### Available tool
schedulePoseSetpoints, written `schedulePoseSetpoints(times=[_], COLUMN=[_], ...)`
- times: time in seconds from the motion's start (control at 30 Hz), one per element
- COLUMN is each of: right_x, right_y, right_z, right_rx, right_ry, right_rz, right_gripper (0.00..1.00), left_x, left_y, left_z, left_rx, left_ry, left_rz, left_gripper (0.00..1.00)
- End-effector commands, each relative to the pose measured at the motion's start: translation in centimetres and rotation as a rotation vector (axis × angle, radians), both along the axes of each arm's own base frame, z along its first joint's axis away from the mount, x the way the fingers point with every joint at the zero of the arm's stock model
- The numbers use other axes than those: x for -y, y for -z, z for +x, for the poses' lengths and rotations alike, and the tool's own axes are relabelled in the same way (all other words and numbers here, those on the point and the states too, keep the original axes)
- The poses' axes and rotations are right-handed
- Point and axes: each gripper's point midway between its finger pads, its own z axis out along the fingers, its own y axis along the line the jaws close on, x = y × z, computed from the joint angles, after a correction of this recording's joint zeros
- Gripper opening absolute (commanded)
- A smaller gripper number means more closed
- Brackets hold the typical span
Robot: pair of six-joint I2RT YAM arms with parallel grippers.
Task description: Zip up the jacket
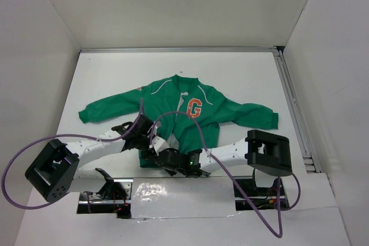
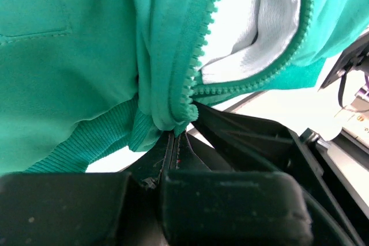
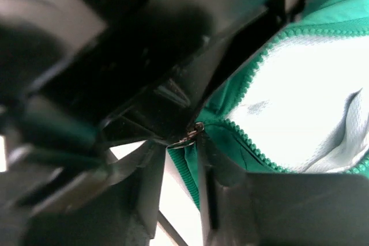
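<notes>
Here, your jacket (image 1: 173,110) lies flat and front-up on the white table (image 1: 242,73), collar toward the far side, both sleeves spread out sideways, and the ribbed hem (image 1: 150,162) nearest the 2 arm bases. The only writing you can read is the chest patch (image 1: 195,108): 1 orange capital "G" with a white outline. A small red mark (image 1: 141,87) sits near the shoulder on the left of the overhead view, too small to read.

Your left gripper (image 2: 176,137) is fully closed, its fingers (image 2: 168,152) pressed together on the green fabric at the foot of the front opening, just where the hem meets the zipper. Above that pinch the 2 rows of green zipper teeth (image 2: 202,56) run apart, with the white lining (image 2: 259,33) showing between them.

Your right gripper (image 3: 181,168) comes in from the other side and meets the left one at the same hem corner. Its jaws stand partly apart: bare table shows through the gap, and the hem edge lies between them against 1 finger only. A small metal piece (image 3: 193,133) of the zipper sits just past the fingertips; you cannot tell from these views whether either finger touches it.
</notes>
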Motion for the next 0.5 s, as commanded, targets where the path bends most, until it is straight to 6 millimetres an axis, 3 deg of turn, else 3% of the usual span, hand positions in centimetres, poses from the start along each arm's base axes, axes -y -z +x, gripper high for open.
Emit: schedulePoseSetpoints(times=[0.0,0.3,0.47], right_x=[-0.3,-0.5,-0.3], right_y=[-1.6,-3.3,-3.7], right_z=[1.8,0.7,0.7], right_rx=[0.029,0.017,0.028], right_ry=[0.133,0.029,0.005], right_rz=[0.041,0.075,0.053], right_gripper=[0.29,0.20,0.08], left_x=[0.3,-0.4,-0.6], left_y=[0.0,1.3,1.9], left_z=[-0.2,-0.5,-0.6], left_rx=[0.001,-0.020,-0.025], left_ry=[0.021,0.023,0.026], left_rz=[-0.021,0.033,0.047], left_gripper=[0.00,0.00,0.00])
